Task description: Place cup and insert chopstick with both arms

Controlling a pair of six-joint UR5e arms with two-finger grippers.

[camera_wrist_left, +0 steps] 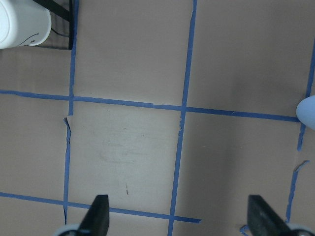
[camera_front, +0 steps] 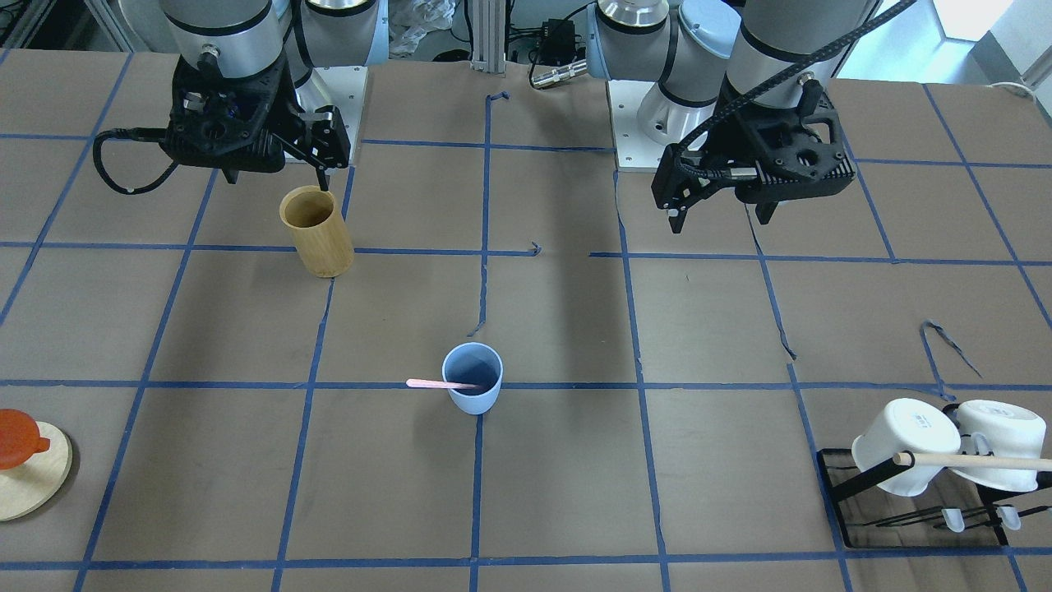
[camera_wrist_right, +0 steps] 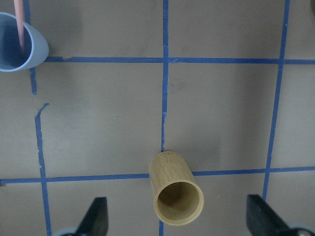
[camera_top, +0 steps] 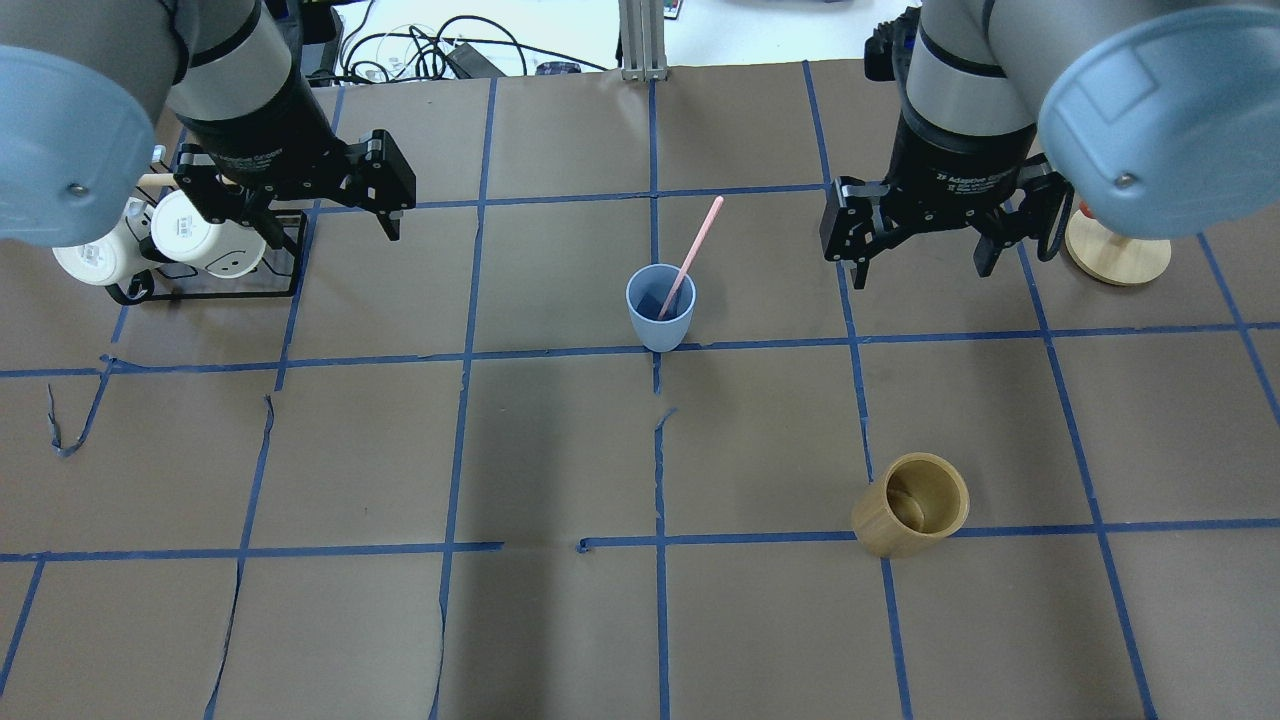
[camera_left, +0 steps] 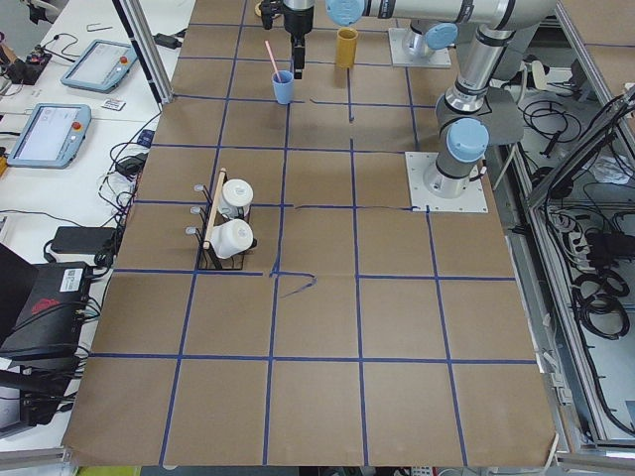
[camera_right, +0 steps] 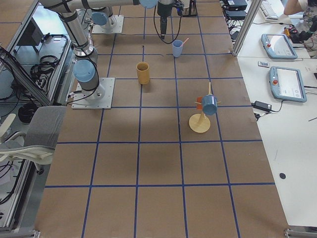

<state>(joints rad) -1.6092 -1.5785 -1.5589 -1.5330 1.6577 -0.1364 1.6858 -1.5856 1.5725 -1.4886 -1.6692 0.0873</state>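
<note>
The brown table, gridded with blue tape, fills the scene. The left arm comes in on the left and the right arm on the right, both reaching to the far half of the table.

The left gripper hangs above bare tabletop with its jaws spread wide, holding and touching nothing. The right gripper hangs the same way on the other side, jaws wide apart and empty. Each is well apart from the cup, one to either side of it.

At the far left, just beside the left gripper, a black rack carries two white mugs. A tan bamboo cylinder stands upright on the right, nearer the robot than the right gripper.

The cup stands upright in the middle of the table, between the two grippers, on a tape line. The chopstick stands in it, lower end inside, leaning on the rim and tilted toward the far right.
</note>
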